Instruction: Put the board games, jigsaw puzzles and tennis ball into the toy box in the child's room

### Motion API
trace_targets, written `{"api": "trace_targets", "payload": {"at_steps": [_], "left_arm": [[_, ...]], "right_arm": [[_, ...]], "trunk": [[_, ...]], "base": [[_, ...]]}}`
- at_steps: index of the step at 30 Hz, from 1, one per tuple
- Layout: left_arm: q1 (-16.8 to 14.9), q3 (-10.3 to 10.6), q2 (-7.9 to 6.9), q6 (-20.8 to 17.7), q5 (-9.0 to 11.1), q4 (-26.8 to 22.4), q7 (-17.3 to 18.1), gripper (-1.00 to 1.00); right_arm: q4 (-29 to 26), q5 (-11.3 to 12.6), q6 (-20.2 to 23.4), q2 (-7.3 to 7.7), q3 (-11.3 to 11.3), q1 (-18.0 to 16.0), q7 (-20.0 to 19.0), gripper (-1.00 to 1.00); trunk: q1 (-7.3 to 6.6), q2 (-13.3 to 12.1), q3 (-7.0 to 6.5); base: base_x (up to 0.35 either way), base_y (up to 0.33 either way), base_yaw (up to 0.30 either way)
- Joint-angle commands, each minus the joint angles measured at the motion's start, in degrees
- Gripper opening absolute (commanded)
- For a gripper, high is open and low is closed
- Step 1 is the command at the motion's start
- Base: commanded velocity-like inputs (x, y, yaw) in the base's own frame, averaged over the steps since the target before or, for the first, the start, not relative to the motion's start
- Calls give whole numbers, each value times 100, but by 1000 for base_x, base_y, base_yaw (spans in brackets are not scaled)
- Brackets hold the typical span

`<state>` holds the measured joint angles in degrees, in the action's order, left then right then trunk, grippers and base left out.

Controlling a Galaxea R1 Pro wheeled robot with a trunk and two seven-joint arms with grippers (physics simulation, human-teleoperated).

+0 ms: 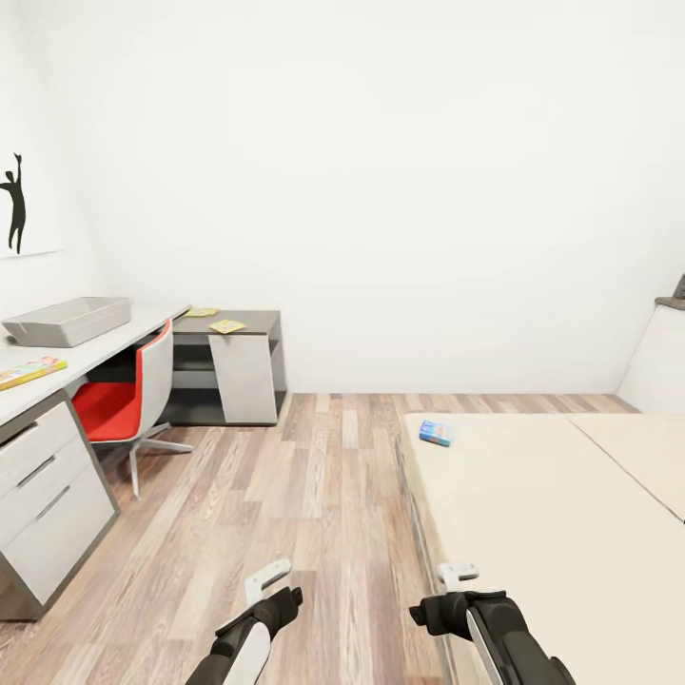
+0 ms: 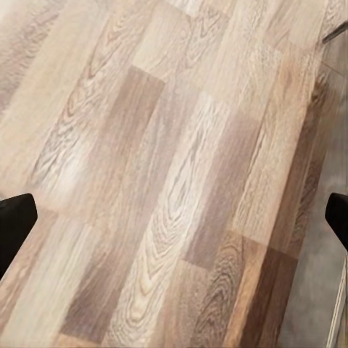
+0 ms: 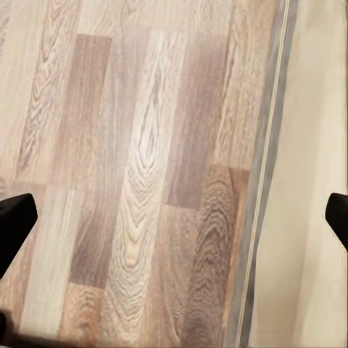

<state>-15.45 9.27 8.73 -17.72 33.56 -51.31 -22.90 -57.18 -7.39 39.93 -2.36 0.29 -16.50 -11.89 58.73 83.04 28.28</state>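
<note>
The light-grey toy box [image 1: 71,321] stands on the pale table [image 1: 105,347] at the left. A yellow-green-red board game [image 1: 29,371] lies on the table nearer me. Two thin flat jigsaw puzzles [image 1: 202,312] [image 1: 227,326] rest on the table's lower dark-grey section. A small blue board game [image 1: 436,433] lies near the corner of the beige bed [image 1: 542,514]. The tennis ball is out of view. My left gripper [image 1: 269,580] [image 2: 174,225] hangs open over the wood floor. My right gripper [image 1: 458,575] [image 3: 174,217] is open above the bed's edge. Both hold nothing.
A red and white swivel chair [image 1: 128,400] is pushed under the table, beside white drawers [image 1: 48,495]. Wood-plank floor [image 1: 304,495] runs between table and bed to the white back wall. A black silhouette picture [image 1: 14,202] hangs at the left.
</note>
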Motion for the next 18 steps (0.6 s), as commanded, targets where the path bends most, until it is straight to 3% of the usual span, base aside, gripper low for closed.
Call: {"api": "trace_targets", "payload": {"at_steps": [1,18], "left_arm": [[-3,13,-2,-12,51,-11,-48,100],[-3,6,-8,-12,47,-11,-48,100]], "right_arm": [[-9,-61,23,-1,-2,-3,-41,100],[-5,-61,23,-1,-2,-3,-41,100]], "trunk": [[0,4,6],[0,4,6]], "base": [[0,-73,0],[0,-27,0]]}}
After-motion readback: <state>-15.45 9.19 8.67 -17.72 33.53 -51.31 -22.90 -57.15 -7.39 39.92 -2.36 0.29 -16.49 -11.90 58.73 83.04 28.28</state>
